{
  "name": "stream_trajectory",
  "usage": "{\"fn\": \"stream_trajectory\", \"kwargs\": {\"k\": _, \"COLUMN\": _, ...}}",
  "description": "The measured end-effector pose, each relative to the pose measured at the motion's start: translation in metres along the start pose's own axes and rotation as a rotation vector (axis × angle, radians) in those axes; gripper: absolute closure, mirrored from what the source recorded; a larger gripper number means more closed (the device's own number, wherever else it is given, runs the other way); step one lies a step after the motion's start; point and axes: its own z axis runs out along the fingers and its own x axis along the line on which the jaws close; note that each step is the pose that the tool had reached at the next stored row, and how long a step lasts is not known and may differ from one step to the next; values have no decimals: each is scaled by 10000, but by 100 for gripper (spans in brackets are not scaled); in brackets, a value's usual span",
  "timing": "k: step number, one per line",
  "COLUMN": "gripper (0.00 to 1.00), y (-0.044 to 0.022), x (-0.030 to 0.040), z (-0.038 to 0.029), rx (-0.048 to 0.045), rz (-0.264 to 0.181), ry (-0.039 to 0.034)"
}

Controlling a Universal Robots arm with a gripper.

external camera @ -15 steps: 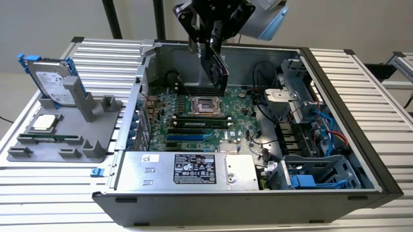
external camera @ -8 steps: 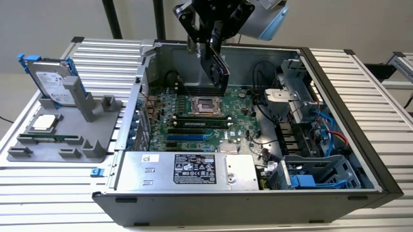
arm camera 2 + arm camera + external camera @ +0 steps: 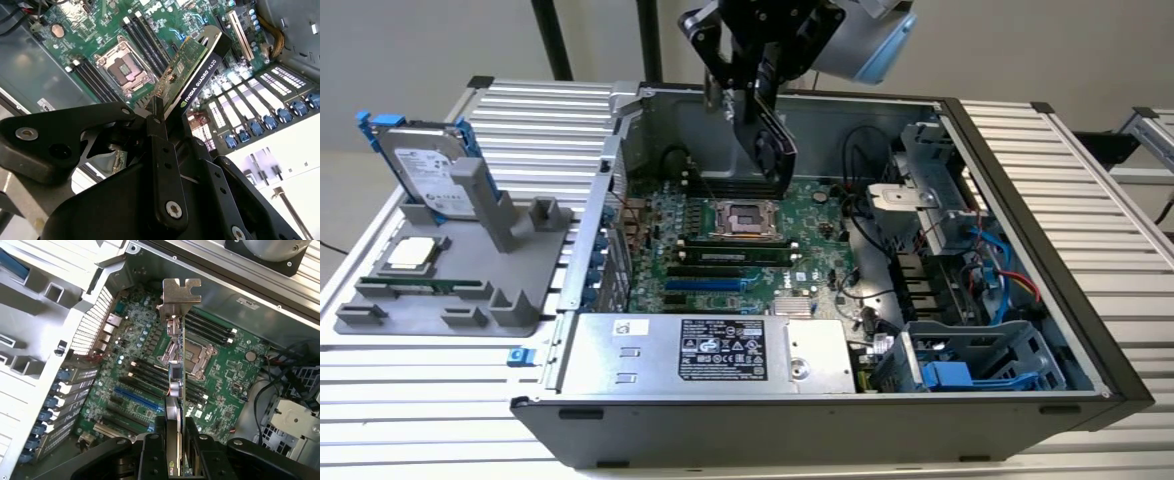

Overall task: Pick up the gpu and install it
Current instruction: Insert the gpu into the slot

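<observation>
Clamping gpu [image 3: 774, 150] edgewise, gripper [image 3: 750, 100] above motherboard [image 3: 827, 255]

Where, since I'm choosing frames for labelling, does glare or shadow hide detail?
Second wrist view: the table outside the case washes out white. First wrist view: the bracket of the graphics card gleams but reads fine. Exterior view: even light, the end effector a dark silhouette.

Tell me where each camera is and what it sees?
Exterior view: off the arm, looking down into the open computer case; the end effector holds the gpu over it.
First wrist view: on the arm, past the end effector, along the gpu's edge to the motherboard.
Second wrist view: on the arm, past the end effector, at the gpu's green side.
All share the gpu.
</observation>
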Motion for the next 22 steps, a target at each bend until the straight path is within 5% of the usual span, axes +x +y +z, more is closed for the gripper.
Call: {"fn": "stream_trajectory", "kwargs": {"k": 22, "gripper": 100, "y": 0, "x": 0, "z": -5, "rx": -26, "rz": -1505, "ry": 86}}
